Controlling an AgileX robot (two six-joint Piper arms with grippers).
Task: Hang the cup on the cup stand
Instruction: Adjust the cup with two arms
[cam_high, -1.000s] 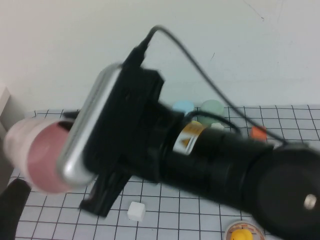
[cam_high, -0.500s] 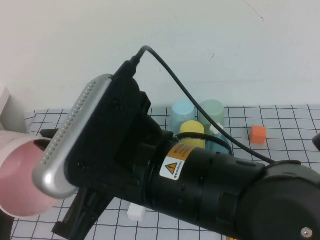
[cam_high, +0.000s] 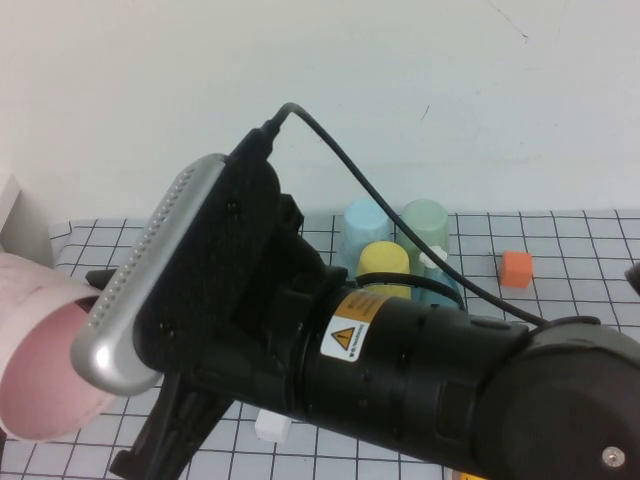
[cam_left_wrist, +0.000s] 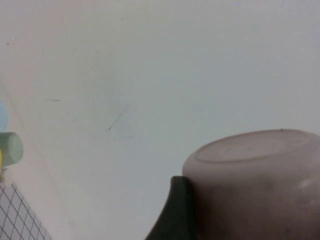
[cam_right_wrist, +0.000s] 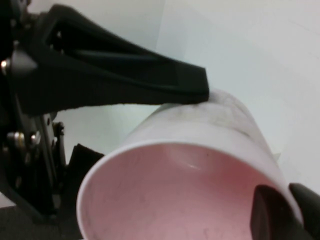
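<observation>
Because the pink cup (cam_high: 40, 370) lies sideways in mid-air off the tabletop's left edge, I log a handover: right pincer (cam_right_wrist: 280, 212) nipped shut on its rim, left pincer (cam_left_wrist: 172, 210) wide around its wall, cup stand (cam_high: 440, 285) far-centre.

R arm (cam_high: 420, 370): raised, fills near view, reaches from near right toward left. R gripper (cam_right_wrist: 280, 212): at left, jaws pinched on rim of pink cup (cam_right_wrist: 175, 185), one finger inside, one outside. L gripper (cam_right_wrist: 150, 82): at far left, jaws spread wide, one finger lying along cup's outer wall.
</observation>
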